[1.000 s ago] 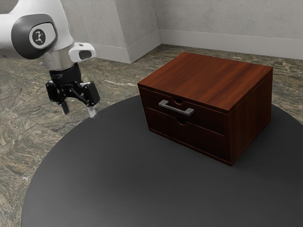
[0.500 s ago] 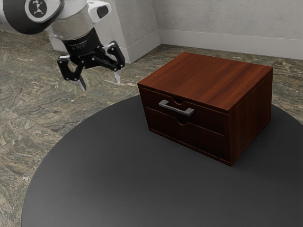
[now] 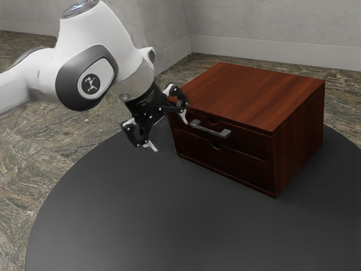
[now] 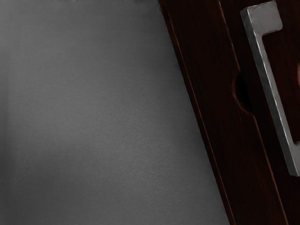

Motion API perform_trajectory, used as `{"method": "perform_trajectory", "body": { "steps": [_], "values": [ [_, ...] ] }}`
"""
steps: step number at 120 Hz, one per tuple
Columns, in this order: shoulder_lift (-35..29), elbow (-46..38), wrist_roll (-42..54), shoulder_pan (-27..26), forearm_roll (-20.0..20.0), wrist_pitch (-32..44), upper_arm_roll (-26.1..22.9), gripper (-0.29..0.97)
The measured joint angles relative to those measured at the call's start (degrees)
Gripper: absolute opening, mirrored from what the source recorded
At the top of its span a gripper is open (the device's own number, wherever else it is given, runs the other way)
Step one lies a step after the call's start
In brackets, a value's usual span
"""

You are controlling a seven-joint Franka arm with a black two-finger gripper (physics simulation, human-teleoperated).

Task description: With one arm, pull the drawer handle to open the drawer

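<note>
Drawer handle (image 3: 210, 130), a brushed-metal bar, is sitting on the flush upper drawer (image 3: 245, 140); over the matte black round worktop (image 3: 169, 220) the end effector (image 3: 167, 132) is hanging wide open just beside it, having dropped from higher up; the glossy wooden cabinet (image 3: 254, 93) is standing behind

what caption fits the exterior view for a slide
Open fingers poised beside the metal handle of the shut top drawer

Handle (image 4: 269, 89) one end cut off, wrist cam.
</note>
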Motion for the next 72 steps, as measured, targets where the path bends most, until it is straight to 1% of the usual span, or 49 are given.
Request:
{"method": "perform_trajectory", "body": {
  "steps": [8,14,19,31,38,50,72],
  "values": [
    [-0.5,-1.8,-2.6,7.3,-0.2,2.7,-0.2,0.68],
    [-0.7,-3.4,-4.4,9.5,-0.3,4.8,-0.2,0.68],
    [-0.8,-4.3,-5.8,8.9,-0.2,6.4,-0.3,0.68],
    [-0.8,-5.7,-8.7,4.9,-0.1,10.1,-0.3,0.68],
    [-0.6,-6.5,-10.2,3.9,0.0,11.8,-0.3,0.68],
    [-0.3,-7.9,-12.5,4.3,0.0,14.5,-0.2,0.68],
    [1.4,-7.9,-15.7,5.1,0.1,18.4,-0.5,0.68]
  ]
}}
